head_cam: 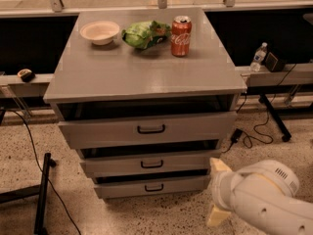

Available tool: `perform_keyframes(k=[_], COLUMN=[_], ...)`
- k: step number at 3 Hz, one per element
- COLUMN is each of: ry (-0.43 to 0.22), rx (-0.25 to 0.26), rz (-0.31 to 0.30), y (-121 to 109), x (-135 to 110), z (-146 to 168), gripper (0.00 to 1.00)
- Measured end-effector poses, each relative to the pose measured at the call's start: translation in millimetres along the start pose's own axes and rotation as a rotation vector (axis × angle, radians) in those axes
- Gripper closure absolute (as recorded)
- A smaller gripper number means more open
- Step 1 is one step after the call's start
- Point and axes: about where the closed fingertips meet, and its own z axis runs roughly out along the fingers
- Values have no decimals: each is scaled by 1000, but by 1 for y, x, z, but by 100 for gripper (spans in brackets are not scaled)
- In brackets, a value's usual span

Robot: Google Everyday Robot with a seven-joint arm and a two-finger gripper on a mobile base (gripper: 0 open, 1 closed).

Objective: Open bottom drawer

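Note:
The grey cabinet point(146, 77) has three drawers. The bottom drawer point(122, 189) is the slimmest and lowest, with a small black bar handle point(154, 187). Its front stands just out from the cabinet, with a dark gap above it. My gripper point(218, 192) is at the lower right, just right of the bottom drawer's right end and apart from it. Its two cream fingers point(220, 166) are spread open and hold nothing. The white arm point(266, 199) fills the bottom right corner.
On the cabinet top are a white bowl point(100, 32), a green bag point(145, 34) and a red soda can point(180, 29). The middle drawer point(151, 163) and top drawer point(146, 129) sit above. A black stand point(43, 190) and cables lie on the floor at the left, and more cables point(254, 131) at the right.

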Motion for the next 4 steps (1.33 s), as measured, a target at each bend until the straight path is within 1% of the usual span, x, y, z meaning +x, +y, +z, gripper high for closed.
perform_keyframes(k=[1,2,3,4], ry=[20,31,59,54], rx=[1,23,10,8], rz=[-32,-37,-24,34], y=[11,7,2,-8], x=[3,2,5,26], z=[11,7,27,70], gripper=[0,0,0,0])
